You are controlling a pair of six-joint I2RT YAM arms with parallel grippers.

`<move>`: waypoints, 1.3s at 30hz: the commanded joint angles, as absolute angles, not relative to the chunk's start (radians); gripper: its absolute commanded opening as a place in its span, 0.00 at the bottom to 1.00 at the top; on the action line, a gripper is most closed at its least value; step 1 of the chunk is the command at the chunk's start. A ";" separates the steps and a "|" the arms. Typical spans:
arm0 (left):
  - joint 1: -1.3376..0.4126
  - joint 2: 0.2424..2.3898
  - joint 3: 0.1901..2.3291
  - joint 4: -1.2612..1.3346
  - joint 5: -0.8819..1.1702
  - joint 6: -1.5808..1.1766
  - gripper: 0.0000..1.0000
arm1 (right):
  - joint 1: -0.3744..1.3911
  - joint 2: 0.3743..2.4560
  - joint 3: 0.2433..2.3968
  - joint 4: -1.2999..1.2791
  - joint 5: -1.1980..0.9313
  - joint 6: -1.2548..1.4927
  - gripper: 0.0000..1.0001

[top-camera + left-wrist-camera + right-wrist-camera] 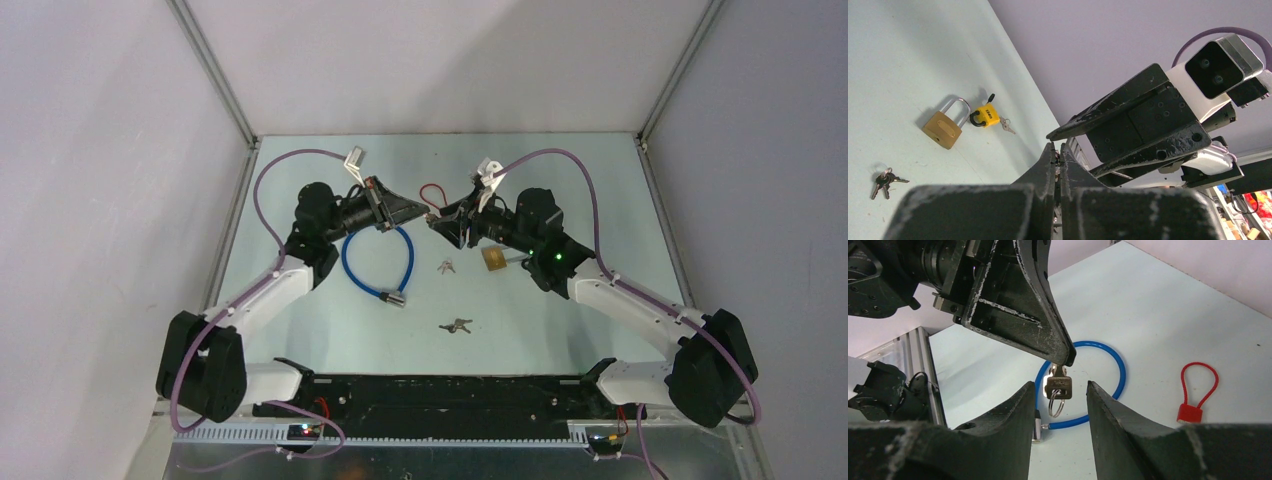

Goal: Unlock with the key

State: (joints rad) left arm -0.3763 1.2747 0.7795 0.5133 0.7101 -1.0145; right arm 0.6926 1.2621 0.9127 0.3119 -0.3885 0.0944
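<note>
Left gripper pinches small brass-coloured key; right gripper spread either side. Close yours squarely on its head.

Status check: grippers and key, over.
Left gripper shut on small metal key with ring. Right gripper open, jaws either side of key. Brass padlock lies on light green table, untouched.

Pale mint table, black-and-white arms, bright coloured locks.
Table plain pale mint; walls grey-lilac. Arms have white links and black joints; cables purple. Left gripper black, scuffed whitish. Key dull brassy grey on a silver ring. Cable lock blue with a silver end; small cable lock red. Brass padlock gold-brown with a silver shackle; yellow padlock has a black shackle and black print. Green light on the right arm.
</note>
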 commanded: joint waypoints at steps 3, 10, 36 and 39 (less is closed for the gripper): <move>-0.387 1.229 0.812 0.518 0.702 -0.982 0.00 | 0.702 1.265 0.915 0.351 -0.362 0.055 0.45; -0.393 1.222 0.819 0.513 0.704 -0.986 0.00 | 0.703 1.275 0.916 0.362 -0.370 0.055 0.45; -0.396 1.166 0.832 0.340 0.622 -0.897 0.39 | 0.711 1.215 0.916 0.283 -0.346 0.003 0.00; -0.392 1.126 0.836 0.282 0.582 -0.853 0.45 | 0.711 1.206 0.915 0.277 -0.339 0.002 0.00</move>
